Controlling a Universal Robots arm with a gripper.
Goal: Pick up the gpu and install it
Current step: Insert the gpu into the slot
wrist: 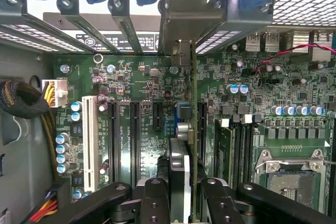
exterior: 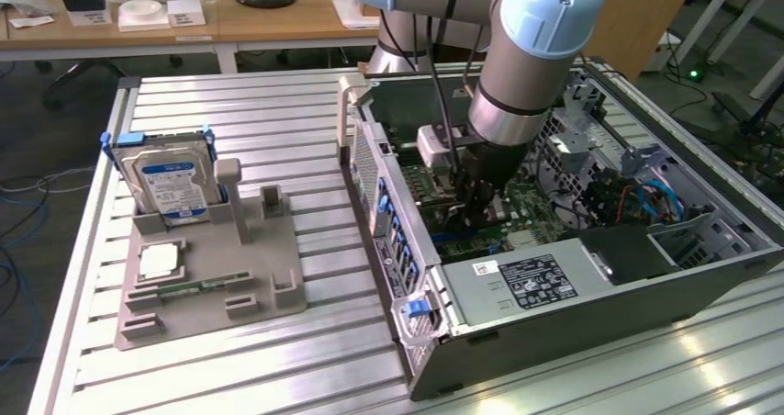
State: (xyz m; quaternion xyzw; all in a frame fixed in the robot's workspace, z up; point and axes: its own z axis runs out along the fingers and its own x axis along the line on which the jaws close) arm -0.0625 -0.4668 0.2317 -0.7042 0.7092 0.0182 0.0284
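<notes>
In the wrist view the tool (wrist: 181,192) is clamped on the gpu (wrist: 180,150), its fingers (wrist: 152,195) narrowly apart on either side of the thin card. The card stands edge-on over the motherboard (wrist: 142,77), in line with the black expansion slots (wrist: 135,135), with memory only off to its right. Beyond, its metal bracket (wrist: 184,19) meets the rear slot openings. Outside, the hard drive (exterior: 172,181) stands in its holder on the bench (exterior: 245,103), well apart from the computer case (exterior: 588,323).

I can read no text outright. The hard drive (exterior: 172,185) on its stand carries a blue-white label, and the power supply (exterior: 530,281) in the case wears a black label beside a small white sticker, all print too fine. The motherboard (wrist: 142,85) shows white lettering I cannot decipher.
</notes>
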